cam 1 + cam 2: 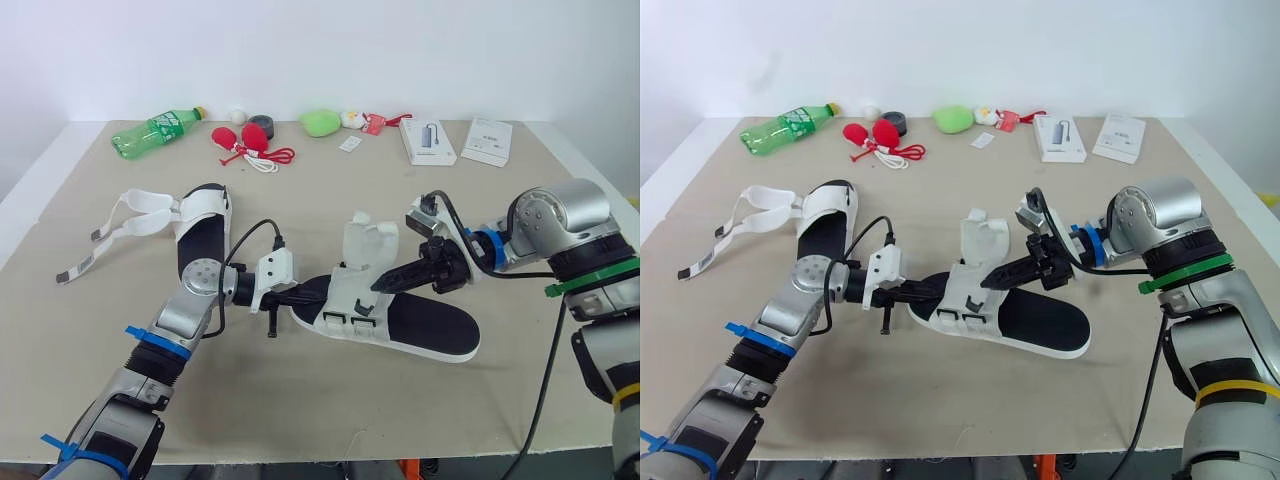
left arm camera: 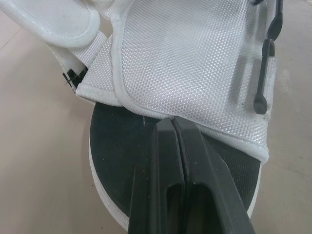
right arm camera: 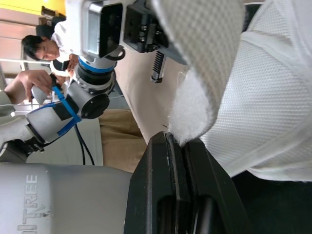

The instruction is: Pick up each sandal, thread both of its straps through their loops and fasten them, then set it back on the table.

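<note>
Sandal [image 1: 430,325] worked between my two grippers at the middle of the table [image 1: 300,400].
It lies flat on its black sole, the second sandal [image 1: 200,235] well apart on my left, straps loose. My left gripper [image 1: 315,296], fingers pressed together, rests on the sole's end; my right gripper [image 1: 383,284] pinches the white strap [image 1: 368,238] by its fuzzy end.

My left arm [image 1: 170,330] comes up from the near left corner of the table [image 1: 300,410], elbow bent, forearm running toward the middle. The left gripper [image 1: 315,293] lies low and level, its two black fingers [image 2: 163,161] pressed flat together. My right arm [image 1: 560,220] reaches in from the right edge, wrist turned inward. The right gripper [image 1: 380,285] slants down toward the left one, its fingers [image 3: 156,165] closed tight, and the two sets of tips are near but apart.
</note>
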`<state>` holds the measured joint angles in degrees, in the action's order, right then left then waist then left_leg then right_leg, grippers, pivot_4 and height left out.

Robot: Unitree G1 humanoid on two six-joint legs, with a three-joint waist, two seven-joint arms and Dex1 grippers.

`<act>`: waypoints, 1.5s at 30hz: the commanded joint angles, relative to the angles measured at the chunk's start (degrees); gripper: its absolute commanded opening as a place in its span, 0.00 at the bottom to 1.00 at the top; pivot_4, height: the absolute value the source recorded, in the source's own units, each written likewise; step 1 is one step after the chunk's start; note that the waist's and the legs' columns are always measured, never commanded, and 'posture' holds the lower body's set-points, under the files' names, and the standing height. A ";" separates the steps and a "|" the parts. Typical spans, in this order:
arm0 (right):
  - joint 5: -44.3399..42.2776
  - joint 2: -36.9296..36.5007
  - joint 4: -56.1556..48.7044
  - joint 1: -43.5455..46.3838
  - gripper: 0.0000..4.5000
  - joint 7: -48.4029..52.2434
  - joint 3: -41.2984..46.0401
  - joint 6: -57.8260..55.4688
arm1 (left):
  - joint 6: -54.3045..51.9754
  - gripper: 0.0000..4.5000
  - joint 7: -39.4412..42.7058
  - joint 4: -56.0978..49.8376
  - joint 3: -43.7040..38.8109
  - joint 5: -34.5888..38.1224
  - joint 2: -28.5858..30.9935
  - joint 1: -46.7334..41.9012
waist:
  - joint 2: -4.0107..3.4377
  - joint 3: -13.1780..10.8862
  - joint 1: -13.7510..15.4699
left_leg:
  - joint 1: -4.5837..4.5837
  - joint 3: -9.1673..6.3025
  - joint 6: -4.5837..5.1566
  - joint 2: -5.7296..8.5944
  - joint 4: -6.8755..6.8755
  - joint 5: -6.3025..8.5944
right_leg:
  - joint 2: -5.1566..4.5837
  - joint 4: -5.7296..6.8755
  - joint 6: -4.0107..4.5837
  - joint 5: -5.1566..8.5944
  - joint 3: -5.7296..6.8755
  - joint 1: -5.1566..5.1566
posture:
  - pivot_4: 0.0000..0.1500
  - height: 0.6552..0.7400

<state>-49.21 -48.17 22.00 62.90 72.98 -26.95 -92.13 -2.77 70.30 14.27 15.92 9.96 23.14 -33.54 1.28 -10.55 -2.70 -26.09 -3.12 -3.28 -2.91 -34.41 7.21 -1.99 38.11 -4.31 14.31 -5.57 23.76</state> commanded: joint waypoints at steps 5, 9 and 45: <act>-1.65 -1.51 -3.27 -1.38 0.01 1.83 0.37 -0.37 | -0.19 0.00 0.33 -0.81 1.11 -0.55 -0.16 0.48 | 0.00 0.00 0.01 | 0.00 0.00 0.00 0.00 0.00 0.00 | 0.00 0.00 0.00 0.00 0.00 0.00 | 1.00 1.00; -3.59 -2.46 -5.06 -2.81 0.01 1.77 -0.61 -0.37 | -0.18 0.00 0.20 -0.86 1.13 -0.54 -0.27 0.66 | -0.01 0.01 0.00 | 0.00 0.00 0.00 0.00 0.00 0.00 | 0.00 0.00 -0.01 0.01 0.00 -0.01 | 1.00 1.00; 0.21 -2.31 -15.98 -5.62 0.01 0.02 0.40 0.14 | 0.41 0.00 -0.17 0.60 1.06 -0.87 -0.80 -0.10 | -0.02 0.02 0.00 | 0.01 -0.01 0.00 0.00 -0.01 0.00 | 0.02 0.01 -0.01 0.01 0.00 -0.02 | 1.00 1.00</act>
<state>-48.01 -49.66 8.00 57.45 72.58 -28.14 -91.33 -2.34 70.29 14.19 16.56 9.99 21.81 -33.58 1.26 -10.53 -2.70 -26.07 -3.14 -3.28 -2.92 -34.42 7.21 -1.97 38.12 -4.32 14.32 -5.57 23.74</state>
